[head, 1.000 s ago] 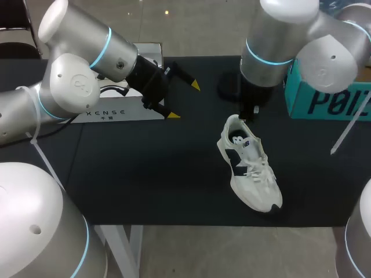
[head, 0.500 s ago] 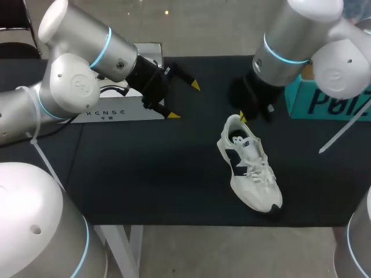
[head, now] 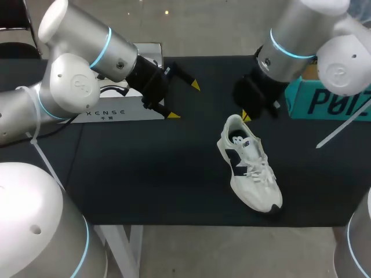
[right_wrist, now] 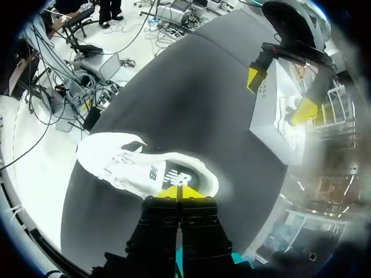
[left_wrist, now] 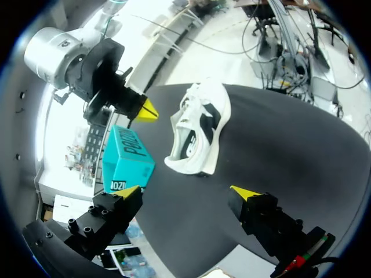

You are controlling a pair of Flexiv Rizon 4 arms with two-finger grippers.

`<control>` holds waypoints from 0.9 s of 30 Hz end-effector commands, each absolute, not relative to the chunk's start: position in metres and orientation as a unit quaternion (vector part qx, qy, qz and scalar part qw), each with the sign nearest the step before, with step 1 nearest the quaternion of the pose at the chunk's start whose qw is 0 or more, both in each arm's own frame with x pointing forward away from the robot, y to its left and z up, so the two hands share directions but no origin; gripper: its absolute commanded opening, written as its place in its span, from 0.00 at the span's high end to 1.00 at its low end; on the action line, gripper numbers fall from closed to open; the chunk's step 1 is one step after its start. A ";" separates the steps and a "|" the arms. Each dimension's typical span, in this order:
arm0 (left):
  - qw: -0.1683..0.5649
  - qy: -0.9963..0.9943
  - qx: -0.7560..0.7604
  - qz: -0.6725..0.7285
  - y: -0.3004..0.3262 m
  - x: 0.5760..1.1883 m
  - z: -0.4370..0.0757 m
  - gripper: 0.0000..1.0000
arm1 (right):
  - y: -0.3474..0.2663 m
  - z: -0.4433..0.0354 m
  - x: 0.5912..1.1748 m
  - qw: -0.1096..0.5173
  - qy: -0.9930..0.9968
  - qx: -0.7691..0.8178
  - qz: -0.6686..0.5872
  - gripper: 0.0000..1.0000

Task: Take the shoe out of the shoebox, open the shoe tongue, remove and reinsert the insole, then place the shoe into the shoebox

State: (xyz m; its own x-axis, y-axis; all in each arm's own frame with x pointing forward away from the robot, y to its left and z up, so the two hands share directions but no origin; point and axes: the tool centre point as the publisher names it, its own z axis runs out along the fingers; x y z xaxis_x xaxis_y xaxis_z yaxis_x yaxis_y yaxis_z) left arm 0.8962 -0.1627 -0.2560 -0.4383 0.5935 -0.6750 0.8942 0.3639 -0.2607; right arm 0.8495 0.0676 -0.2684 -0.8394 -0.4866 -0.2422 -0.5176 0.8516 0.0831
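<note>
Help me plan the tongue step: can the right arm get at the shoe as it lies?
Probably yes. The right arm hangs just above the heel of the shoe, with nothing between and the left arm off by the white box. Its jaws are shut, so they must open first.

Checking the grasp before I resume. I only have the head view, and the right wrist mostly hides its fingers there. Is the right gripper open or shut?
Observer: Shut. In the right wrist view the right gripper has both yellow tips pressed together with nothing between them.
Operator: Touching anything?
Observer: It doesn't look like it. The left wrist view shows a strip of black table between its tip and the heel of the shoe.
</note>
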 end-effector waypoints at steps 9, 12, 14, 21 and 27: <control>0.242 0.790 0.472 -0.308 -0.163 0.896 -0.256 0.00 | 0.095 -0.269 0.874 0.104 0.953 -0.280 0.057 1.00; 0.242 0.790 0.472 -0.308 -0.163 0.896 -0.256 0.00 | 0.104 -0.272 0.881 0.103 0.951 -0.286 0.058 0.98; 0.242 0.790 0.472 -0.308 -0.163 0.896 -0.256 0.00 | 0.108 -0.275 0.884 0.102 0.950 -0.289 0.063 0.84; 0.242 0.790 0.472 -0.308 -0.163 0.896 -0.256 0.00 | 0.111 -0.283 0.889 0.097 0.950 -0.288 0.067 0.62; 0.242 0.790 0.472 -0.308 -0.163 0.896 -0.256 0.00 | 0.106 -0.293 0.889 0.091 0.952 -0.285 0.062 0.56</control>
